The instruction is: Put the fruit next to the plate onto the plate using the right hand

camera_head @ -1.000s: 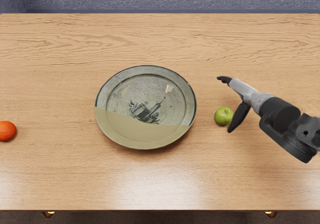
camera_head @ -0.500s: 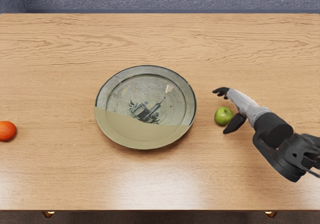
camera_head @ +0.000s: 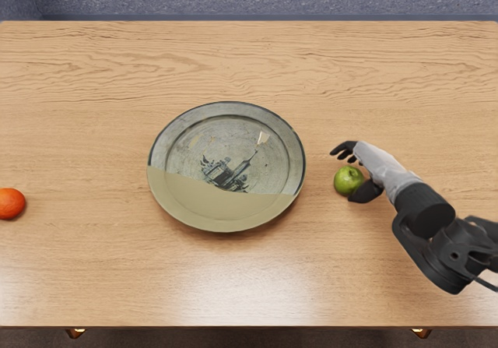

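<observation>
A small green apple (camera_head: 347, 180) lies on the table just right of the round grey plate (camera_head: 167, 142), apart from its rim. My right hand (camera_head: 355, 172) reaches in from the right edge and sits against the apple's right side. Its fingers (camera_head: 342, 150) curl over the far side and the thumb (camera_head: 364, 193) lies at the near side, partly closed around the fruit, which still rests on the wood. An orange (camera_head: 10, 203) lies at the far left edge, well away from the plate. The left arm does not show.
The wooden table (camera_head: 249, 60) spans the whole view, with its front edge near the bottom. The plate carries a dark printed picture in its middle and holds nothing.
My right hand has dropped lower and drawn in around the green apple, fingers curling from spread toward it. The apple, plate and orange have stayed put.
</observation>
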### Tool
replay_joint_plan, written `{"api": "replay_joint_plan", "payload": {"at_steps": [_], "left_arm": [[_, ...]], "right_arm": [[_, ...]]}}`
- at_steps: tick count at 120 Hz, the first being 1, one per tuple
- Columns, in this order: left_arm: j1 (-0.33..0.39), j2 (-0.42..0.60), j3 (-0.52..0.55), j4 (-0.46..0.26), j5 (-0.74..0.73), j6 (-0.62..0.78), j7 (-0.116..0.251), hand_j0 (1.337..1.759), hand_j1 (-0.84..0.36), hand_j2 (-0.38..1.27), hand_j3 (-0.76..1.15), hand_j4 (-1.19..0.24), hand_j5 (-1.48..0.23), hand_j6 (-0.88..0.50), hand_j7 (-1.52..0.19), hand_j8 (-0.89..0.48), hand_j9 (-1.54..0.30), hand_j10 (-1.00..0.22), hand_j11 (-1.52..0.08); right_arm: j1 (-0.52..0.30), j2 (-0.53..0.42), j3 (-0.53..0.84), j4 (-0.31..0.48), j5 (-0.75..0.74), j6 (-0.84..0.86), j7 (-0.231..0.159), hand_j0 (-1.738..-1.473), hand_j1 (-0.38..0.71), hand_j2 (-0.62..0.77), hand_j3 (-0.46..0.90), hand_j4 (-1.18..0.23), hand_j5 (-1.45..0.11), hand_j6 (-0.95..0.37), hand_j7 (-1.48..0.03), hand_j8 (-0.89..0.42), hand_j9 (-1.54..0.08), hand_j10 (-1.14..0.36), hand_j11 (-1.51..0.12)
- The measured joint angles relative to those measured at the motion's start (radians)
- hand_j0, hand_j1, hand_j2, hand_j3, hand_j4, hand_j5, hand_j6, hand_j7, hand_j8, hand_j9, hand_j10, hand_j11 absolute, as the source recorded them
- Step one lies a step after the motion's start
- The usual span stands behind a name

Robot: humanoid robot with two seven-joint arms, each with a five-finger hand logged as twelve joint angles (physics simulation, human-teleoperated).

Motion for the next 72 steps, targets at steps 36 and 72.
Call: {"api": "replay_joint_plan", "payload": {"at_steps": [36, 72], "left_arm": [[0.000, 0.000, 0.000, 0.000, 0.000, 0.000, 0.000, 1.658, 0.07, 0.05, 0.00, -0.23, -0.30, -0.23, -0.30, -0.23, -0.30, -0.23, -0.30], [0.000, 0.000, 0.000, 0.000, 0.000, 0.000, 0.000, 1.658, 0.07, 0.05, 0.00, -0.23, -0.30, -0.23, -0.30, -0.23, -0.30, -0.23, -0.30]], "right_arm": [[-0.006, 0.020, -0.006, -0.017, -0.006, 0.000, 0.000, -1.658, 0.16, -0.08, 0.00, -0.43, -0.55, -0.43, -0.55, -0.43, -0.55, -0.43, -0.55], [-0.008, 0.034, -0.019, -0.043, -0.008, -0.002, -0.002, -1.671, 0.18, -0.23, 0.18, -0.48, -0.61, -0.48, -0.62, -0.49, -0.59, -0.36, -0.78]]}}
